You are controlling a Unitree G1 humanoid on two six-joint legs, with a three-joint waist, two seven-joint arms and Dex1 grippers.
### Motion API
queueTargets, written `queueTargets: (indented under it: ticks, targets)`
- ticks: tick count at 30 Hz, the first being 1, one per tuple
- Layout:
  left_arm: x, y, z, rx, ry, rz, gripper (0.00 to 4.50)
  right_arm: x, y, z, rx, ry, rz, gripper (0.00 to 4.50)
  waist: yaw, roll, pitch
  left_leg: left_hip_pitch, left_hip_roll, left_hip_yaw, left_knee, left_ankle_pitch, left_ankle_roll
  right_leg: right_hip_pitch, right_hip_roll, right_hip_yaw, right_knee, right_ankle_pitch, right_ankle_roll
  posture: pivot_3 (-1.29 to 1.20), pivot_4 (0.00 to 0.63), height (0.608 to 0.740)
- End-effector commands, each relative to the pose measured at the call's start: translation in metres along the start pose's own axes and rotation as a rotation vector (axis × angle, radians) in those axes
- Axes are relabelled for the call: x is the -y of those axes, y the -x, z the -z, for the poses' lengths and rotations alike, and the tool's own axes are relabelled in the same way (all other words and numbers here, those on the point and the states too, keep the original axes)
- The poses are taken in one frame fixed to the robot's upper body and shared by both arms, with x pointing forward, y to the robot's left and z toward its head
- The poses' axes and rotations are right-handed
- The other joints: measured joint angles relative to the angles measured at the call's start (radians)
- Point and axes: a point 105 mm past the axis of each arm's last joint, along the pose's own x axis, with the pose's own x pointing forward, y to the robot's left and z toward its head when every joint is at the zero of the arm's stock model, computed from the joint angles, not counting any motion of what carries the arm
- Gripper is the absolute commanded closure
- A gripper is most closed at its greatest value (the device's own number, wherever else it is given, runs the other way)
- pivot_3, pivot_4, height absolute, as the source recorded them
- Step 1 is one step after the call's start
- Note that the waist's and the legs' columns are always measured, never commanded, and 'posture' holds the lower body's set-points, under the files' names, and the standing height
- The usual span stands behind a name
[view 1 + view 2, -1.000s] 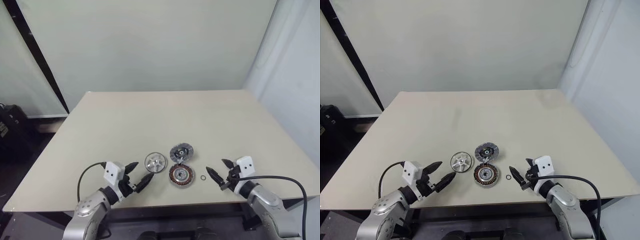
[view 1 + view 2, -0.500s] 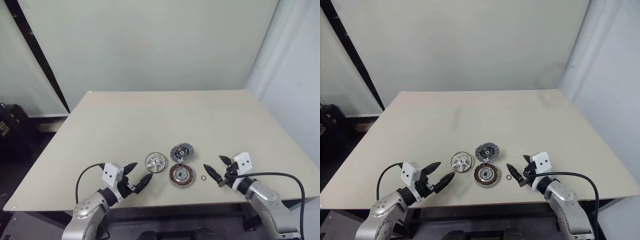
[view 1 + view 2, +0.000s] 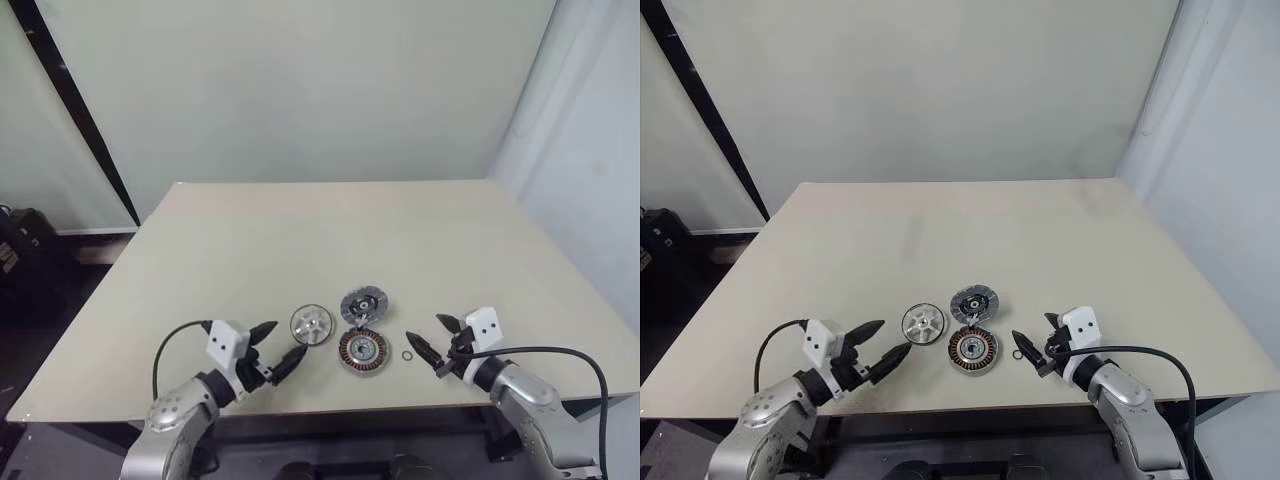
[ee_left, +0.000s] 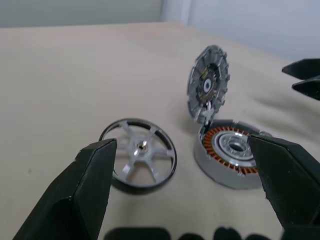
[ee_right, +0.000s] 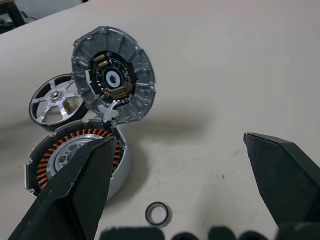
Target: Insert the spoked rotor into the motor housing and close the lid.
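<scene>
Resting near the front edge of the pale beige bench [image 3: 300, 230], on its left part, the left hand [image 3: 278, 352] is seen with its two black fingers spread apart and nothing between them. It points toward the spoked rotor [image 3: 311, 324], a small shiny silver metal disc with a raised hub and spokes, which lies flat just beyond the fingertips, untouched. Compared with a second ago, this hand has hardly shifted.

Just right of the rotor the motor housing [image 3: 362, 350] is found, a round dark-rimmed piece with copper-brown windings around a silvery centre. Its lid [image 3: 363, 303], a round grey metal disc with circuitry on the inner face, is hinged at the far side and stands tilted open. A small dark ring [image 3: 408, 356] lies on the bench just right of the housing.

Further right, the right hand [image 3: 431, 343] is held with its fingers apart and empty. Over the last second it has been brought slightly leftward, so that its near fingertip now lies close beside the small ring and nearer the housing. Nothing has been grasped; the parts lie as they were. It is judged that the approach is only beginning, with the rotor not yet lifted and the lid not yet shut.
</scene>
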Motion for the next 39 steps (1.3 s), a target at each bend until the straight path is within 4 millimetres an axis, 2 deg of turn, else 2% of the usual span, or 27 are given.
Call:
queueTargets:
  ticks: [1, 8, 13, 24, 35, 39]
  targets:
    - [0.005, -0.004, -0.008, 0.016, -0.026, 0.042, 0.0, 0.001, 0.003, -0.013, 0.026, -0.001, 0.015, 0.03, 0.0, 0.0, 0.0, 0.0, 0.0, 0.0, 0.0, 0.0, 0.0, 0.0, 0.0, 0.0, 0.0, 0.0, 0.0, 0.0, 0.0, 0.74]
    - [0.036, -0.006, 0.001, -0.089, -0.037, 0.254, 0.0, -0.009, 0.003, 0.015, -0.126, -0.019, -0.057, 0.03, 0.0, 0.0, 0.0, 0.0, 0.0, 0.0, 0.0, 0.0, 0.0, 0.0, 0.0, 0.0, 0.0, 0.0, 0.0, 0.0, 0.0, 0.74]
    - [0.046, -0.006, 0.009, -0.143, -0.096, 0.358, 0.0, -0.008, -0.001, 0.031, -0.188, -0.007, -0.049, 0.03, 0.0, 0.0, 0.001, 0.0, 0.001, 0.0, 0.0, 0.0, 0.0, -0.001, 0.0, 0.0, 0.0, 0.0, 0.0, 0.0, 0.0, 0.74]
    - [0.053, -0.012, 0.015, -0.143, -0.106, 0.417, 0.0, -0.008, -0.019, 0.048, -0.208, 0.003, -0.027, 0.03, 0.0, 0.0, 0.001, -0.001, 0.0, 0.0, -0.001, 0.0, 0.0, -0.002, 0.0, 0.0, 0.0, 0.0, 0.0, 0.0, 0.0, 0.74]
    - [0.044, -0.013, 0.013, -0.135, -0.107, 0.377, 0.0, -0.009, -0.027, 0.056, -0.205, 0.027, -0.009, 0.03, 0.0, 0.0, 0.001, 0.0, 0.0, 0.001, -0.001, 0.0, 0.001, 0.0, 0.001, 0.0, 0.0, 0.0, 0.0, 0.0, 0.0, 0.74]
    - [0.041, -0.013, 0.012, -0.134, -0.111, 0.365, 0.0, -0.012, -0.026, 0.059, -0.217, 0.046, -0.021, 0.96, 0.0, 0.0, 0.001, 0.001, 0.0, 0.0, -0.001, 0.0, 0.0, 0.0, 0.001, 0.0, 0.0, 0.0, 0.0, 0.0, 0.0, 0.74]
